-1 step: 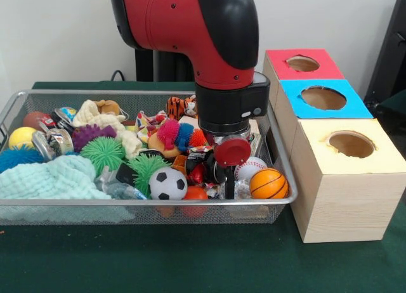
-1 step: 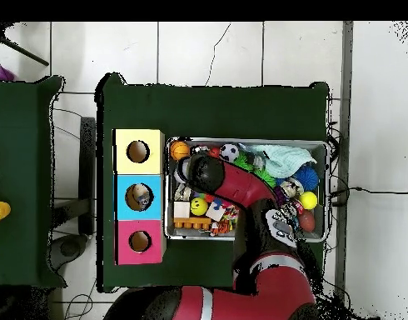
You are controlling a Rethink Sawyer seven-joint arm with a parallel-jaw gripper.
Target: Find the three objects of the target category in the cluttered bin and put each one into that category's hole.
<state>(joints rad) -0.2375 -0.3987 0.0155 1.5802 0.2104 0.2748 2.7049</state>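
We see the tool low in the wire bin, among toys; we cannot tell its grip. Basketball and soccer ball flank it, ready for the boxes.

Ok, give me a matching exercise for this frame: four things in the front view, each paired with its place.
Things:
1. basketball
2. soccer ball
3. yellow ball
4. red-topped box

Places:
A. left end of the bin
B. farthest box in the row
C. bin's near right corner
D. near edge of the bin, about midway

Pairs: 1-C, 2-D, 3-A, 4-B
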